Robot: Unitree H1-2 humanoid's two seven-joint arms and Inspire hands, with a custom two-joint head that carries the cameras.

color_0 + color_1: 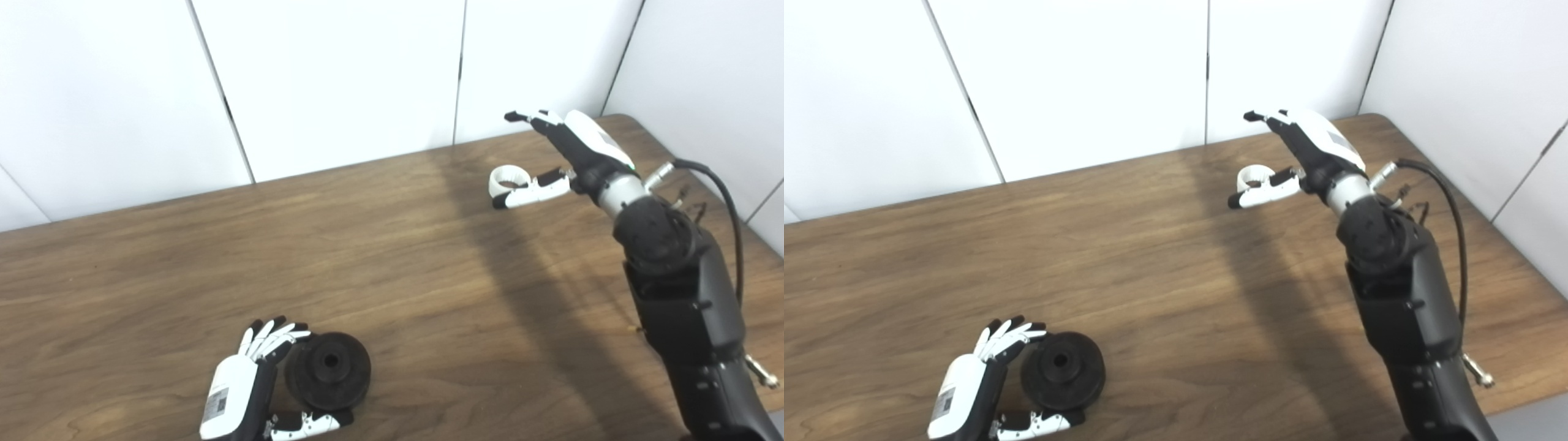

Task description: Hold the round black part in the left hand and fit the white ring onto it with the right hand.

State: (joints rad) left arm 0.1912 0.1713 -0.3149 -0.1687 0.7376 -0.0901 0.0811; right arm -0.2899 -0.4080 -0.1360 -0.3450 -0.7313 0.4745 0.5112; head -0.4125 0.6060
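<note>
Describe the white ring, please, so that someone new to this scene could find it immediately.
Start at the far right corner of the wooden table, where the right hand reaches out open. The white ring lies on the tabletop just beside its thumb. It is small, pale and hollow, unlike the round black part by the left hand at the near edge.

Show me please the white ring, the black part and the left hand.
white ring (508, 177), left eye view, on its rim.
black part (328, 370), left eye view, on its front face.
left hand (961, 392), right eye view, on the back of the hand.
</note>
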